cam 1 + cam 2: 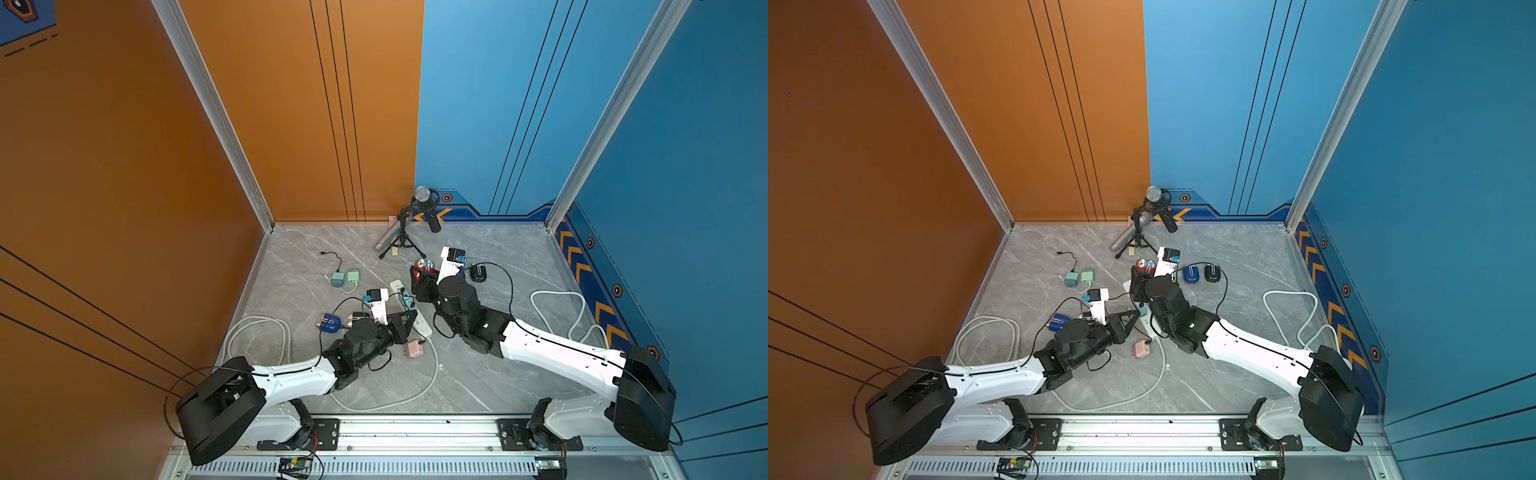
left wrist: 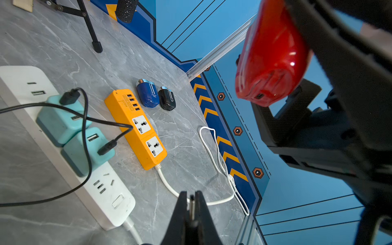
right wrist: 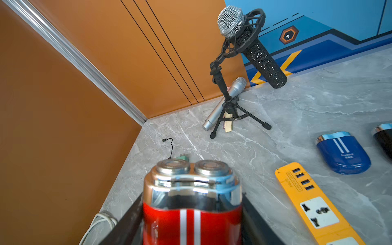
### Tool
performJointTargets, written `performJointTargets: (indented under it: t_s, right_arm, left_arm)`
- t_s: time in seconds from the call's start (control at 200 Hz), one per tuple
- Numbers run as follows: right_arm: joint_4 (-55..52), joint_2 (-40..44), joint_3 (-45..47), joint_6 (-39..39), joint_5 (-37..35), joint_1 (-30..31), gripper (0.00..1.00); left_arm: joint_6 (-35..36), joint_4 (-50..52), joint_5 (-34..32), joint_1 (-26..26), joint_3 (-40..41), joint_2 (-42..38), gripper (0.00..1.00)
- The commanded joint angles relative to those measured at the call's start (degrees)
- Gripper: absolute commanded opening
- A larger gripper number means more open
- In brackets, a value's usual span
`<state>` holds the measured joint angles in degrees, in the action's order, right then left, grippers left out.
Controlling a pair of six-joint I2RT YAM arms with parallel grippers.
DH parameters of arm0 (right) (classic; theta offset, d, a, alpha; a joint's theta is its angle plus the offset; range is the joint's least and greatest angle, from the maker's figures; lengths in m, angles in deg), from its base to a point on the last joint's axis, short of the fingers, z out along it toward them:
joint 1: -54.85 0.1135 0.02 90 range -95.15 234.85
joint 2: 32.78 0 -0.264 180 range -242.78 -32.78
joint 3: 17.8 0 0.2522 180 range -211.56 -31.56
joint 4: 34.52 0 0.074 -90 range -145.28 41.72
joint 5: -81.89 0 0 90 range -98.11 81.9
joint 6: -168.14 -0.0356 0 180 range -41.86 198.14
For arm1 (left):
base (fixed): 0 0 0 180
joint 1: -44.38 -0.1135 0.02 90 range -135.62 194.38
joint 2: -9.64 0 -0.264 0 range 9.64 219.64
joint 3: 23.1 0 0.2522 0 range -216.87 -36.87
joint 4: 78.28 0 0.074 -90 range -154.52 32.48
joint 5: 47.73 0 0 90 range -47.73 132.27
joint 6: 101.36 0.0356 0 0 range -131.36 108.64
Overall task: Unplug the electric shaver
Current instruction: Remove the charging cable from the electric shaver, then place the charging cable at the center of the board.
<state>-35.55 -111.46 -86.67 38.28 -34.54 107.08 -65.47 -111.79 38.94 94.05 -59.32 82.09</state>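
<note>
Red electric shaver (image 3: 192, 201) is clamped in the right gripper (image 3: 193, 224), one jaw on each flat-edge side, and is up off the marble table (image 3: 297, 118). Long axis runs in line with the gripper. The twin silver heads point away from the wrist toward the back-left corner, and in both top views they tip up toward the back wall (image 1: 426, 264). In the left wrist view the base end (image 2: 261, 95) faces down and its small port shows no cable.

Right arm reaches diagonally from front right to table centre with the wrist raised, above the far end of the white power strip (image 2: 106, 191).

Left arm stretches from front left. The left gripper (image 2: 192, 197) has its jaws pressed together well above the table near the strip's switch end. A thin metal sliver shows between the tips; can't tell what it is.

Two teal adapters (image 2: 57, 121) with black cables sit in the white strip. The orange power strip (image 2: 137, 127), blue shaver (image 2: 147, 95) and black shaver (image 2: 167, 100) lie beside it.
</note>
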Motion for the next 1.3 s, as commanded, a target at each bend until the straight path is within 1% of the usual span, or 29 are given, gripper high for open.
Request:
performJointTargets:
  t_s: [0.0,0.235,0.495,0.545,0.625,0.791,0.906,0.931,1.046,1.191,1.296]
  right_arm:
    - [1.62,-0.90,-2.08,0.52,-0.83,0.02,0.30]
    - [-5.16,0.57,-2.24,2.49,0.15,-1.02,0.30]
    - [-13.89,3.53,-1.05,4.70,2.06,-4.17,0.31]
    - [-15.80,3.69,-1.18,5.21,3.75,-5.27,0.31]
    - [-18.40,4.02,-1.47,5.72,6.84,-7.06,0.32]
    - [-24.20,4.57,-2.56,8.45,7.31,-9.12,0.32]
    - [-27.90,4.42,-3.51,10.86,9.59,-11.74,0.32]
    - [-28.62,4.31,-3.69,11.35,10.89,-14.16,0.32]
    - [-34.41,2.85,-6.24,13.64,15.08,-19.26,0.33]
    - [-38.73,1.17,-9.08,17.69,15.94,-23.95,0.33]
    - [-40.30,-0.09,-10.83,19.76,17.65,-27.25,0.33]
  left_arm:
    - [-0.57,0.27,1.42,-1.09,0.81,-0.59,0.00]
    - [-1.96,1.26,4.12,-3.86,4.33,-3.03,0.00]
    - [1.90,17.04,5.50,-5.55,3.94,-10.10,0.00]
    - [2.39,20.11,5.43,-5.70,3.77,-11.10,0.00]
    - [2.74,23.81,5.28,-5.79,3.55,-11.62,0.00]
    - [5.24,30.94,5.20,-5.81,1.52,-10.88,0.00]
    - [6.62,34.56,5.18,-6.12,0.34,-10.57,0.00]
    - [6.92,35.35,5.35,-6.09,0.02,-10.49,0.00]
    - [9.98,40.87,5.80,-6.17,-2.98,-9.59,0.00]
    - [14.99,47.44,6.68,-6.16,-7.70,-6.86,0.00]
    - [16.76,49.22,7.13,-6.36,-9.31,-5.55,0.00]
